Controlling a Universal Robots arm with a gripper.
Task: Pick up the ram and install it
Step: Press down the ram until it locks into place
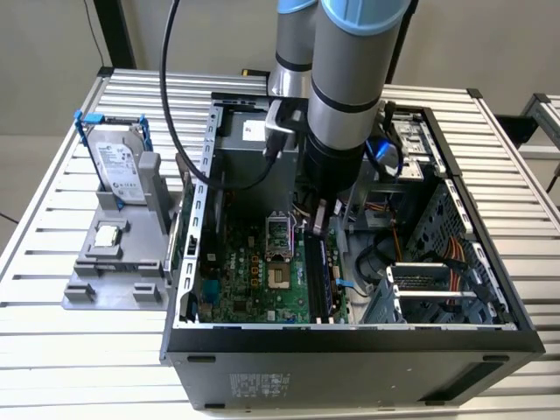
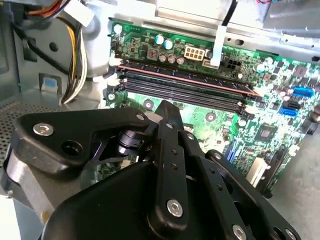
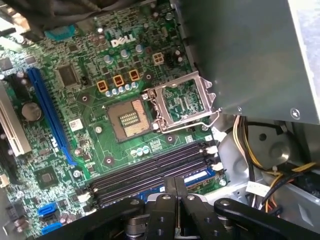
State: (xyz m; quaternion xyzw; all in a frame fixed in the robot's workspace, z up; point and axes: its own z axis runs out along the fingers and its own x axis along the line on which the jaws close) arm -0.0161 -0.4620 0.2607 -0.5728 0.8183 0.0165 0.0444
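Fingers (image 3: 169, 200) pressed together, nothing visible between them; gripper (image 3: 175, 187) poised right over memory slots (image 3: 150, 175), lower centre of first wrist view.

Ram (image 3: 197, 176) appears to lie in the slot farthest from CPU socket (image 3: 131, 119), lower right of centre, just beside fingertips; contact cannot be confirmed.

Appearance: long narrow strip, blue edge showing, chips not discernible.

Handling (judgement): light, stiff, thin, brittle board; hold by long top edge or short ends, off chips; press evenly, no twist.
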